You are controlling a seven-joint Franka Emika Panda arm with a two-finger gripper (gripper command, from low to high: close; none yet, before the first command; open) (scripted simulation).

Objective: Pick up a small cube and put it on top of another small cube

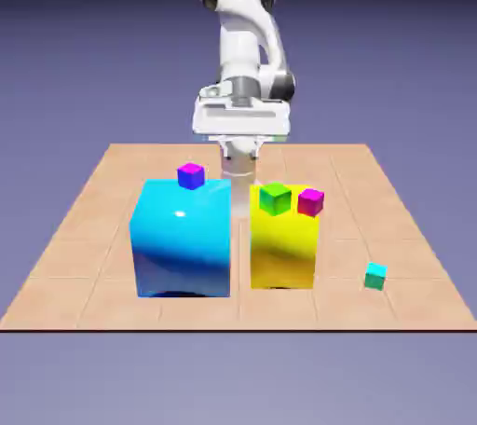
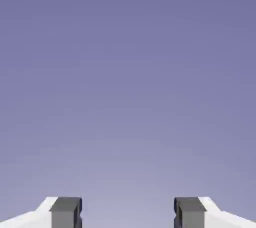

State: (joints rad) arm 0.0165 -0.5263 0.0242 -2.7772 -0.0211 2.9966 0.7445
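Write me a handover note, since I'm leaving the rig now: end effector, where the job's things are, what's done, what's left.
End effector: open, nothing between its fingertips; the hand view shows only backdrop.
Tiny teal cube: on the table near the front, at the exterior view's right, untouched.
Small green cube and magenta cube: on the yellow block.
Purple cube: on the big cyan block.
Done: nothing yet.
Left: grasp the teal cube, lift it, set it on another small cube.

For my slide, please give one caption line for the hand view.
Open gripper, its grey fingertips apart with nothing between them, faces plain blue-violet backdrop.
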